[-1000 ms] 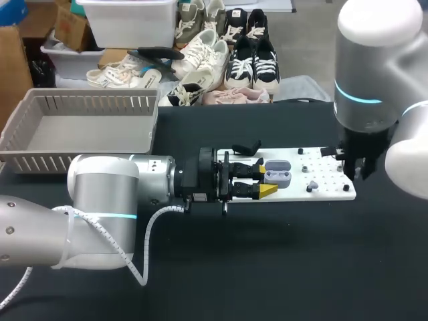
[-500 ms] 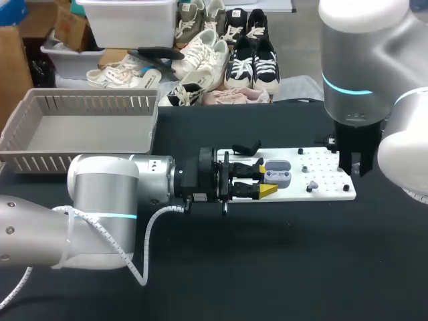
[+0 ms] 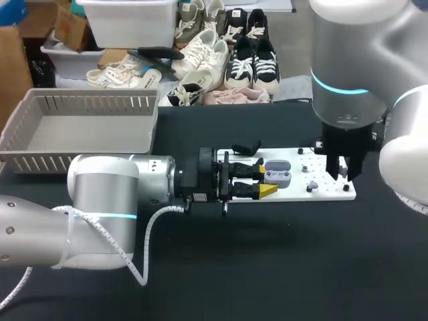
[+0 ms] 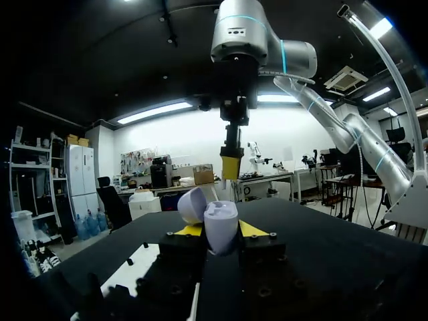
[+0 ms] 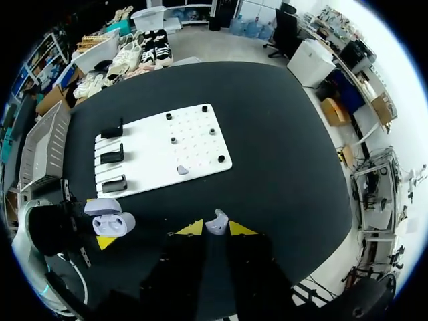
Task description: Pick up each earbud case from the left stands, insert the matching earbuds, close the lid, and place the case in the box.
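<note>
Hovering over the white perforated board [image 3: 321, 175], the left gripper [image 4: 215, 231] is clamped on the open lavender plastic earbud case [image 4: 219, 222]. The right wrist view reveals the small lavender earbud [image 5: 217, 221] pinched between the fingers of the right gripper [image 5: 215, 229], above that board.

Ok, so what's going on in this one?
The left gripper is shut on an open lavender earbud case, holding it up by the white board. The right gripper hangs above the board, shut on one earbud that is not yet in the case. A second earbud lies on the board.
</note>
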Controlling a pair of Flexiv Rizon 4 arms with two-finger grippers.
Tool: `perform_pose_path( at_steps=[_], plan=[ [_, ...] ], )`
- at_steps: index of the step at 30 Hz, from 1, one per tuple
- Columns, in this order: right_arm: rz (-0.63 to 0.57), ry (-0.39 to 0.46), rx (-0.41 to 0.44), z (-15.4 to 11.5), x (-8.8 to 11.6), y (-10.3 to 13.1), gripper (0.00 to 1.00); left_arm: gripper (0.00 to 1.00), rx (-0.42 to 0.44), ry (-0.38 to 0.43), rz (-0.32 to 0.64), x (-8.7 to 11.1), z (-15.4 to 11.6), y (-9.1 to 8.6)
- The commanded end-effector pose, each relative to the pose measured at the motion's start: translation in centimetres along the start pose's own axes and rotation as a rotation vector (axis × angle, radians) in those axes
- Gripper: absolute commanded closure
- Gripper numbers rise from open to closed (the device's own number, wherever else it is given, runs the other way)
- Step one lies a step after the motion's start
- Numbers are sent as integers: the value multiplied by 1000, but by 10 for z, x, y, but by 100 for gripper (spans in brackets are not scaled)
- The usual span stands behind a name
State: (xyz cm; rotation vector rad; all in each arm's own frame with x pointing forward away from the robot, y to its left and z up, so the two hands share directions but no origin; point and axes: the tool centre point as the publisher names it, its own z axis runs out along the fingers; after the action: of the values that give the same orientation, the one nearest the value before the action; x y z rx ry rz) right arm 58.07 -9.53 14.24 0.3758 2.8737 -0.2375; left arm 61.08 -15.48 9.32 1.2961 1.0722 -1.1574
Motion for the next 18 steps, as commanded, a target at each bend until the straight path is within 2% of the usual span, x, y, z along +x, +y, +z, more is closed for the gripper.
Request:
perform_pose_path(
  at_steps=[1, 11, 18],
  plan=[
    [-30, -21, -14, -8, 16, 5, 100, 100, -5, -1, 1, 0, 0, -1],
    [-103, -37, -26, -27, 28, 34, 100, 100, -5, -1, 1, 0, 0, -1],
    [-100, -21, -15, -26, 28, 40, 100, 100, -5, -1, 1, 0, 0, -1]
  ],
)
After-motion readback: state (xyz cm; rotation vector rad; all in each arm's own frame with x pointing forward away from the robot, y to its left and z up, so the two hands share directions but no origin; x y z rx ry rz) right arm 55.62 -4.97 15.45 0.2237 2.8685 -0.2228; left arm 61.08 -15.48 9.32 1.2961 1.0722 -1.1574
